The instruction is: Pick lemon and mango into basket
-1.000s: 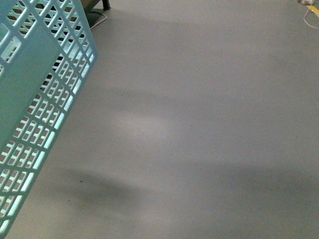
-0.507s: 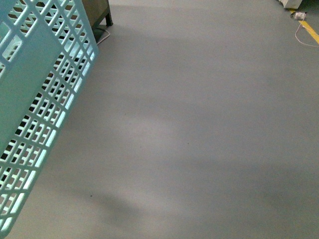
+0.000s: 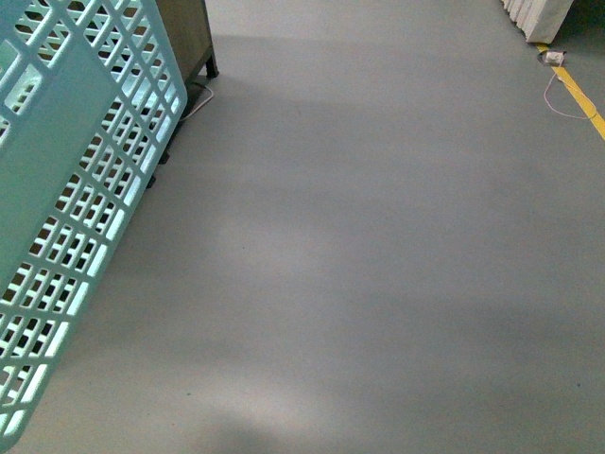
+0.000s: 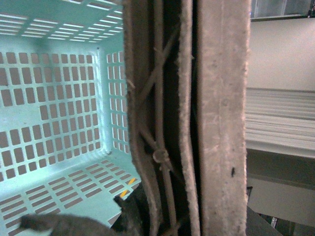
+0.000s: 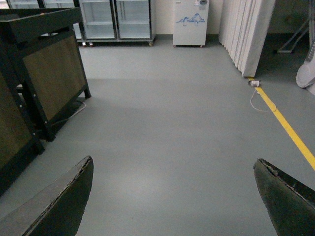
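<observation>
I can't find the lemon or the mango on any feed, so I cannot tell which way they lie from either pincer, nor their long axis. The basket (image 3: 66, 189) fills the left edge of the front view, tilted, and what I see of its inside (image 4: 59, 98) holds no fruit. Its brown handles (image 4: 216, 123) stand right against the left wrist camera. I judge that arm is carrying it, but I cannot tell how the left pincer is set. The right pincer (image 5: 173, 160) gapes wide and empty over bare floor (image 3: 378, 236) to the right of the basket, with a dark cabinet (image 5: 49, 73) beyond the basket. That free arm should do the picking once fruit appears.
</observation>
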You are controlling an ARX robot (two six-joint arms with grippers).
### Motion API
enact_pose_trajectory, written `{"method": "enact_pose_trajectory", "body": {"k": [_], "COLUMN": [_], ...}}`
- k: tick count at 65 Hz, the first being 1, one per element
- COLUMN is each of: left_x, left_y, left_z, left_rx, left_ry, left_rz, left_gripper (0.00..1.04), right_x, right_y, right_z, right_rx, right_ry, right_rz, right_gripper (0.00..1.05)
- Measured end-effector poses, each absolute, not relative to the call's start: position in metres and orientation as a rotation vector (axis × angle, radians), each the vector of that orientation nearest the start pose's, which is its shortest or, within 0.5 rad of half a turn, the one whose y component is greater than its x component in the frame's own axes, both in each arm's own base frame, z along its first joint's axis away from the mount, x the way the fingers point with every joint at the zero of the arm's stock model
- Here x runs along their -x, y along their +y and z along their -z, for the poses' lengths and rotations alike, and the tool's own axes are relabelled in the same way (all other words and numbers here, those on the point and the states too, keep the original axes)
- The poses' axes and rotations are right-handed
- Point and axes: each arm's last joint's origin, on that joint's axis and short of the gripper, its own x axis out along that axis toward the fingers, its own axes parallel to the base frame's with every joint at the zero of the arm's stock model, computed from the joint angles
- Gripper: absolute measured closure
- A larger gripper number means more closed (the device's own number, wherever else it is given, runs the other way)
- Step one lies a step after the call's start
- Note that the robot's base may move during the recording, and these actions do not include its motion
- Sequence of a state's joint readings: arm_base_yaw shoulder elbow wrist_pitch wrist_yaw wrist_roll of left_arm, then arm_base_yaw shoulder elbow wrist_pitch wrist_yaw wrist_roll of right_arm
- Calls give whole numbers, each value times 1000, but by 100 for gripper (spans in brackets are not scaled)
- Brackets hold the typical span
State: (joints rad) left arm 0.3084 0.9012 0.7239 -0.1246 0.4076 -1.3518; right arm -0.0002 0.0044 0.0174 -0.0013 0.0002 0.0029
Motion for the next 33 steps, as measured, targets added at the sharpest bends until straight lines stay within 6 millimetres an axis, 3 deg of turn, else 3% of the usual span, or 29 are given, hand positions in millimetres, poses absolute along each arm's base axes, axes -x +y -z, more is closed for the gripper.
{"method": "enact_pose_trajectory", "body": {"k": [33], "left_x": [-192], "left_y": [49], "left_z": [-299], "left_rx": [1447], "left_ry": [309], "left_rz": [-108], "left_gripper": [90], "right_x": [-97], "right_y": [0], "right_z": [-169], "right_rx": [-3], "right_ry": [-12], "right_rz": [0], "right_gripper": [9]}}
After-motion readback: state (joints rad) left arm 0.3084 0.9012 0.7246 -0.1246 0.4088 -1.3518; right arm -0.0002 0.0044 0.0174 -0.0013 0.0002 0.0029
